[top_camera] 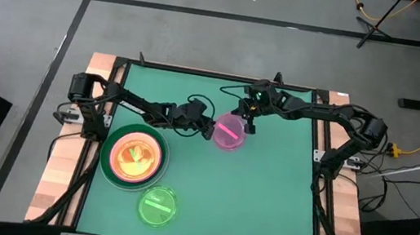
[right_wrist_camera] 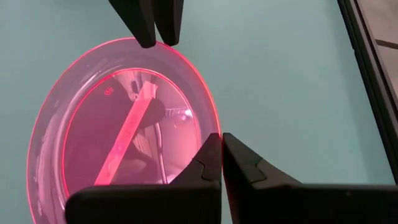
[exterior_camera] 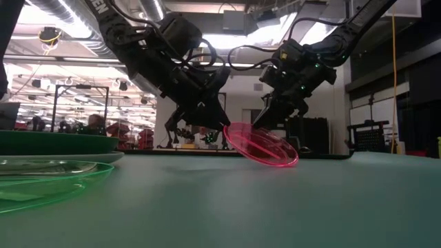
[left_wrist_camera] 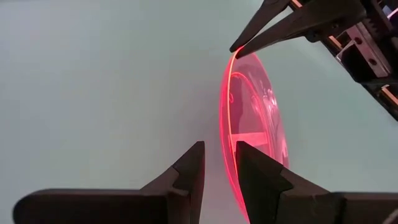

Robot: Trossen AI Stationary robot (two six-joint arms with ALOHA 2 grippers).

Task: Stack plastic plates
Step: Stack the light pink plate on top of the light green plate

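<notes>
The left tool was part open around the pink plate's rim and the right was pinched narrow on the opposite rim, tilting it off the table, apparently for a handover toward the stack.

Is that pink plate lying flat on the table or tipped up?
Tipped: in the low view the pink plate slants, one rim raised, with the left gripper and right gripper at opposite rims.

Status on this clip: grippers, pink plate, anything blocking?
Right gripper pinches the pink plate's rim; left gripper is part open around the opposite rim. Plate tilted, one edge on the table. Nothing blocking; stack and lime-green plate sit apart.
</notes>
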